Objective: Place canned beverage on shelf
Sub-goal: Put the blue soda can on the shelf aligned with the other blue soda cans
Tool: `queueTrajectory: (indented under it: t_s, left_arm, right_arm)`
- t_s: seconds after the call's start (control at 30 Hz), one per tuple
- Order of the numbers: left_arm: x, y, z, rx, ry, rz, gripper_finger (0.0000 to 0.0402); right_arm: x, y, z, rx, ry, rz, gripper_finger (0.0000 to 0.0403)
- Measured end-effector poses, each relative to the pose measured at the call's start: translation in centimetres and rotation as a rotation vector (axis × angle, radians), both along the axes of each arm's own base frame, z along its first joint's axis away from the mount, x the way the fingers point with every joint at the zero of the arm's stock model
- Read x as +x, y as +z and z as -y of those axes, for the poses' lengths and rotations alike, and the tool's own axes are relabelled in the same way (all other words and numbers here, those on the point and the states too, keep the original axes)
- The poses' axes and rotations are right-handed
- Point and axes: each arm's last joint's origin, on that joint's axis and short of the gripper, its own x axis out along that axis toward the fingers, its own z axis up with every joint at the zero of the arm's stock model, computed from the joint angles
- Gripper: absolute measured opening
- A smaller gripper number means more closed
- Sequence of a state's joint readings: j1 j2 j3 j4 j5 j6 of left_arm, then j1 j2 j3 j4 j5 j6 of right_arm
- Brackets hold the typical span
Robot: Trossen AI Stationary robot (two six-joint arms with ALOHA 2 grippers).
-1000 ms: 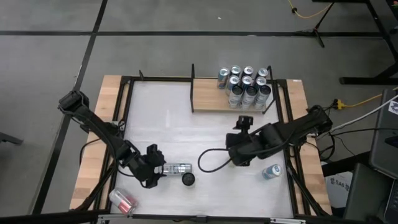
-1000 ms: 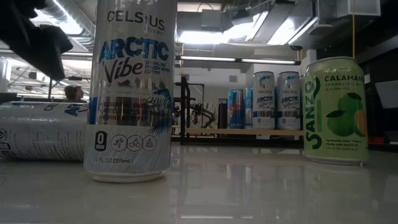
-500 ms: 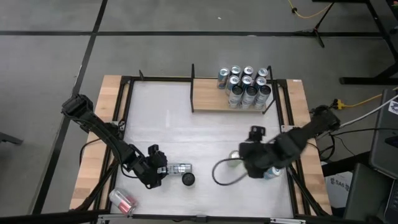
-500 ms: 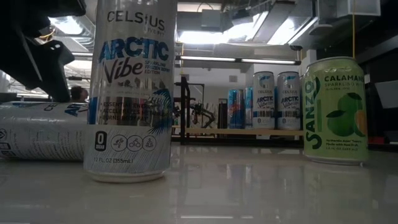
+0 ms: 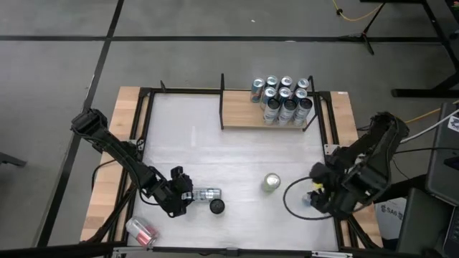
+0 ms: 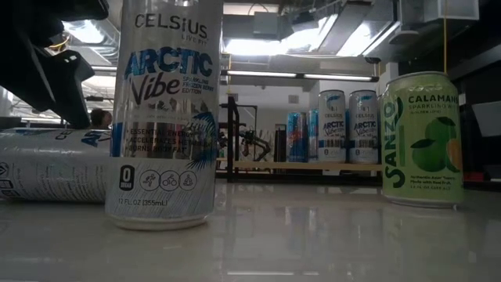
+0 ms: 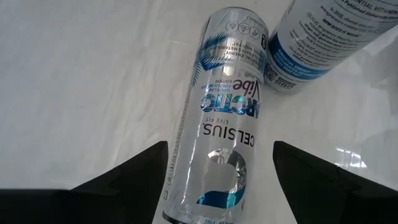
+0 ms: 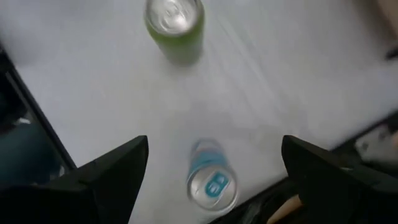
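2 arms: at the table's [image 5: 215, 143] near edge.
Lying can [image 7: 217, 143]: on its side, long axis pointing to the upright can [image 5: 216, 207].
Left fingers [image 7: 134, 171]: spread, straddling it.
Right fingers [image 8: 118, 168]: spread, above blue-topped can [image 8: 210, 180].
Shelf [image 5: 244, 115]: far edge.

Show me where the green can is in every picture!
High view: the green can stands right of the table's middle, left of the right pincer.
Low view: it stands at the right edge.
Left wrist view: not in it.
Right wrist view: near the top.
Shared landmark: the small blue-topped can beside it.
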State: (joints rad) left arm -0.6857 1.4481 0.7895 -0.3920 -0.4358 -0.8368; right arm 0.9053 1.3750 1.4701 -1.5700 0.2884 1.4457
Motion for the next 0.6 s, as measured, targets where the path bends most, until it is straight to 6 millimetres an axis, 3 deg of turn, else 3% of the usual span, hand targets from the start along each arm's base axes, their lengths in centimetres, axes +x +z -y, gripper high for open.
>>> queueTrajectory:
  t_s: [0.33,0.6]
  left_arm:
    - [0.0,0.0,0.0,-0.003,0.000,0.004,0.0283]
    - [0.0,0.0,0.0,-0.003,0.001,0.004,0.0283]
  right_arm:
    - [-1.8,-3.1,-1.0,0.037,-0.270,-0.112,0.0358]
    - [-2.0,-5.3,-1.8,0.082,-0.325,-0.126,0.0358]
